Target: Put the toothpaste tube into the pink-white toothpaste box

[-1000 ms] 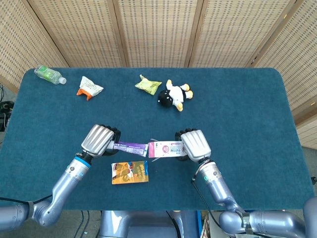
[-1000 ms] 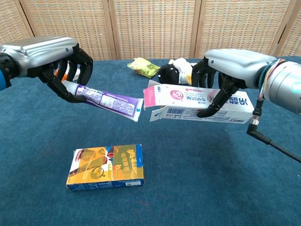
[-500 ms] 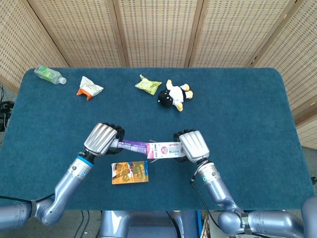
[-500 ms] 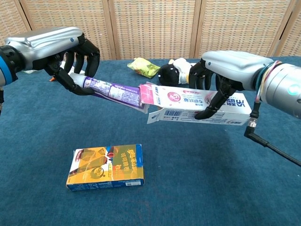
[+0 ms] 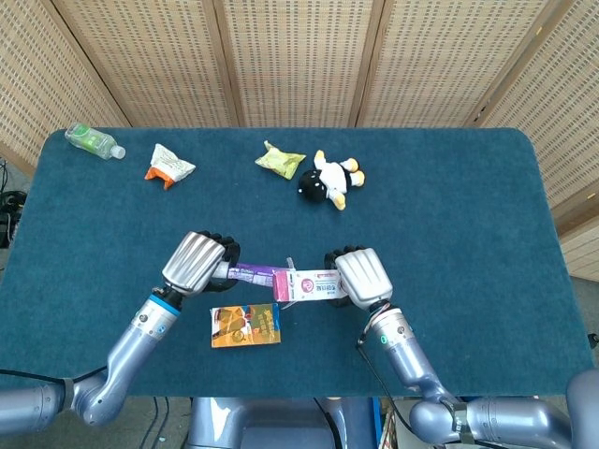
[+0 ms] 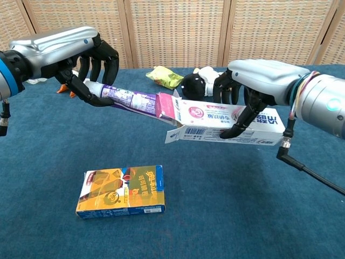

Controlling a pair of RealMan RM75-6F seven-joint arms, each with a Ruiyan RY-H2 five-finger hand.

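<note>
Now, left hand: the silver-backed, black-fingered left hand [image 6: 89, 67] grips the cap end of the purple-and-white toothpaste tube [image 6: 126, 99], held above the table.
Right hand: the right hand [image 6: 245, 91] clasps the long pink-white cardboard toothpaste box [image 6: 226, 123] from above, fingers curled round its far part, box level and off the table.
Tube and box: the tube's flat end sits at the box's open mouth, behind the raised pink flap [image 6: 166, 108]; how far inside it reaches cannot be told.
Table: dark teal cloth-covered table [image 5: 449, 215].
Near front: orange-yellow flat carton [image 6: 121, 191] lies below the tube.
Far side: clear plastic bottle [image 5: 94, 141], orange-white snack packet [image 5: 168, 165], yellow-green packet [image 5: 281, 160], black-white plush toy [image 5: 331, 179].
</note>
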